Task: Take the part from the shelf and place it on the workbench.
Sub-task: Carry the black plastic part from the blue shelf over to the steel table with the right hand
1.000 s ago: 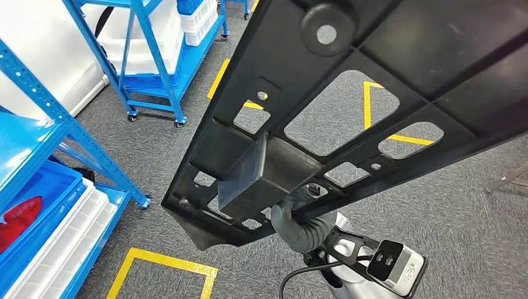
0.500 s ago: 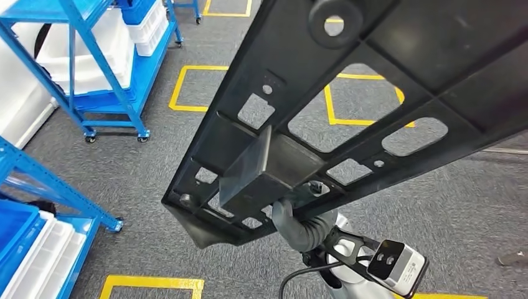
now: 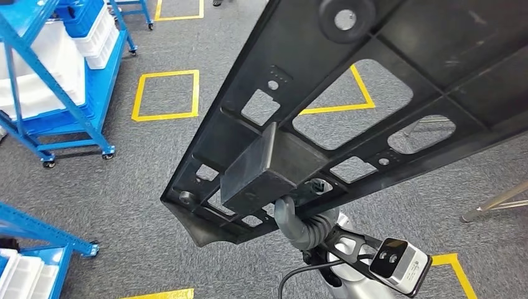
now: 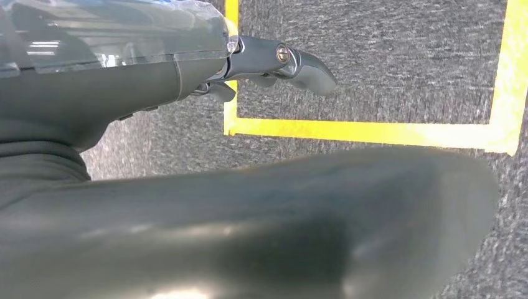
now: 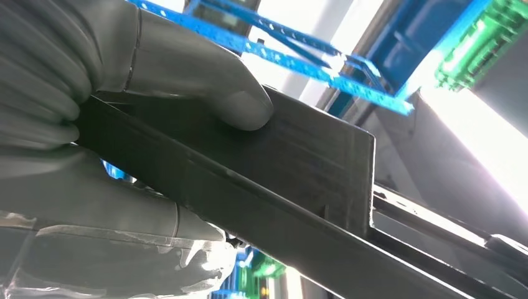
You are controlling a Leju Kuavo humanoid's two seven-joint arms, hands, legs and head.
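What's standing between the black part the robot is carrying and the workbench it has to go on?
Cannot tell: no workbench shows in these pictures. The right hand grips the black part over grey carpet, with a blue shelf cart off to one side.

Even, bright indoor light across the head view, carpet [image 3: 155, 187] crisp, shadows soft. The black part [image 3: 373, 81] shows faint sheen. In the left wrist view the near thumb [image 4: 249, 230] is a blurred mass. The right wrist view glares white behind the blue shelf frame [image 5: 299, 43], the background soft.
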